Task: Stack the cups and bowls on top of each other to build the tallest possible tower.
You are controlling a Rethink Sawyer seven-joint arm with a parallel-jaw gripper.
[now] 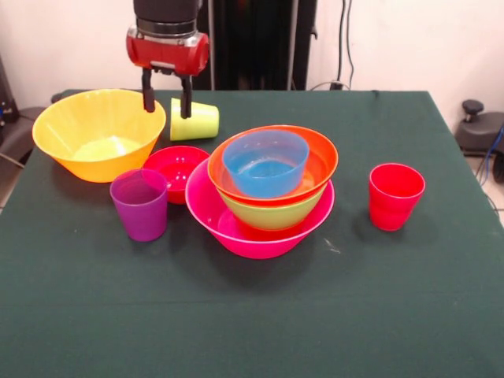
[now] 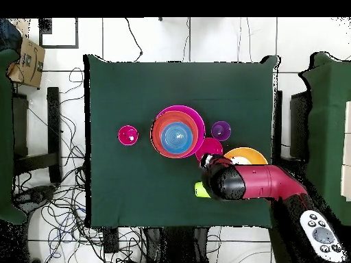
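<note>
Tower (image 1: 264,224) mid-table: pink, green, orange-red, blue bowls nested. Left: yellow bowl (image 1: 98,130), red bowl (image 1: 175,167), two cups (lime one apparently on side). Gripper (image 1: 166,98) open, empty, hovers between yellow bowl, lime cup (image 1: 197,120)

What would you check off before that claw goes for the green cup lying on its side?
1. Gripper open: ok, both fingers apart, nothing held.
2. Gripper lined up with lime green cup: cannot tell; one finger overlaps the cup in the front view.
3. Cup upright: not ok, it lies on its side.
4. Clearance from yellow-orange bowl: not ok, the other finger hangs at its rim.
5. Tower ready: ok, blue bowl nested on top, pink bowl lowest.
</note>
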